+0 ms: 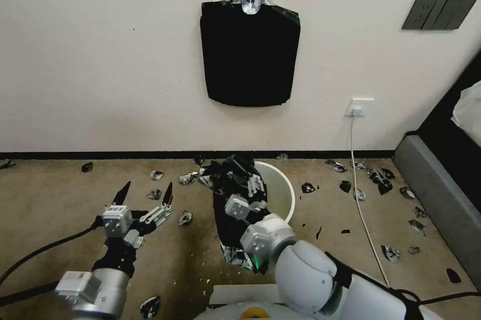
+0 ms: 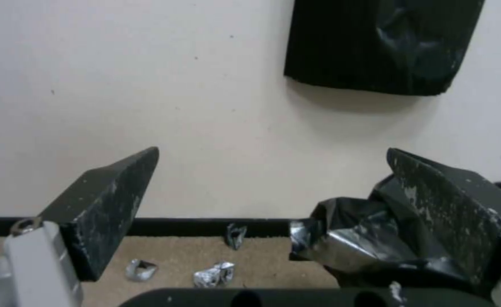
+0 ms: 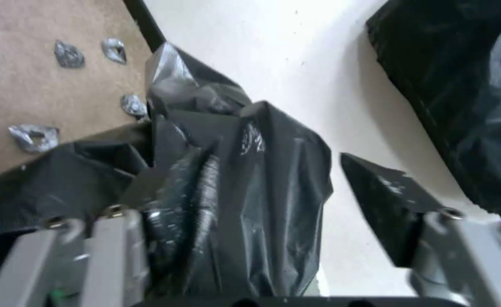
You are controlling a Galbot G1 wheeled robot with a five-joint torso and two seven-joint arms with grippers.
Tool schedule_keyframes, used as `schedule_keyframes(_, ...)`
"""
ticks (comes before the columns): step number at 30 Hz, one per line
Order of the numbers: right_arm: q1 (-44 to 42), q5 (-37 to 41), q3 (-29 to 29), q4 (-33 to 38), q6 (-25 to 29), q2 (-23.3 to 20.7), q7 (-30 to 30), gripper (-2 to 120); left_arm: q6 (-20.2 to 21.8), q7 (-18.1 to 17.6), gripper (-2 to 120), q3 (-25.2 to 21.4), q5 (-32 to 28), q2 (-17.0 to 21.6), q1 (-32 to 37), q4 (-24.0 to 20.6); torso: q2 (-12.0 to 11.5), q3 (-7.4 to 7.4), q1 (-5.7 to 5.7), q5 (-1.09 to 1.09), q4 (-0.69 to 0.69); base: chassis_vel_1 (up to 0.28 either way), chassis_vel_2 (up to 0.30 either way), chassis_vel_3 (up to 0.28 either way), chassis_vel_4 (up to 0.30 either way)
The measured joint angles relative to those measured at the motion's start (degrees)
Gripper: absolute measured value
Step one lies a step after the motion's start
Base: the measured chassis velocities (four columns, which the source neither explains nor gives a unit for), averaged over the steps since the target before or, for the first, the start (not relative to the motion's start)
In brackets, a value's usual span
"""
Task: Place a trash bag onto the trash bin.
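The white trash bin (image 1: 280, 192) stands on the carpet close to the wall. The crinkled black trash bag (image 1: 231, 205) hangs over its left rim and down that side to the floor. My right gripper (image 1: 249, 183) is at the bag's top edge, over the bin's left rim. In the right wrist view the right gripper (image 3: 250, 155) is open: the trash bag (image 3: 245, 179) covers one finger, and the other finger (image 3: 384, 200) stands apart from it. My left gripper (image 1: 145, 193) hovers open over the carpet left of the bin, holding nothing. From the left gripper (image 2: 272, 154), the trash bag (image 2: 352, 243) shows beyond one finger.
A flat black slab of bags (image 1: 249, 54) hangs on the wall above the bin. Small black and silver scraps (image 1: 186, 218) litter the carpet. A white cable (image 1: 362, 205) runs from a wall socket across the floor, and a grey furniture edge (image 1: 441, 205) lies at the right.
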Motion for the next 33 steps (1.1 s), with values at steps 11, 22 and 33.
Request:
schedule_keyframes(11,3.08,26.86,-2.47,3.15,0.01,-4.88,7.24,30,0.2,-0.01,100,0.55,0.56,0.36,-0.2,-0.06,0.0,0.0,0.0,0.0,0.0,0.0,0.0,0.0,0.0)
schedule_keyframes(22,9.9,40.95,-7.16,1.62,0.02,-4.46,13.29,40,0.66,-0.42,100,0.81,0.68,0.45,-0.31,-0.33,0.0,0.0,0.0,0.0,0.0,0.0,0.0,0.0,0.0)
schedule_keyframes(33,14.13,48.41,-9.03,0.99,0.02,-5.21,19.04,2,3.41,-1.97,100,1.88,1.33,2.12,-0.04,-1.04,0.0,0.0,0.0,-0.01,0.0,0.0,0.0,0.0,0.0)
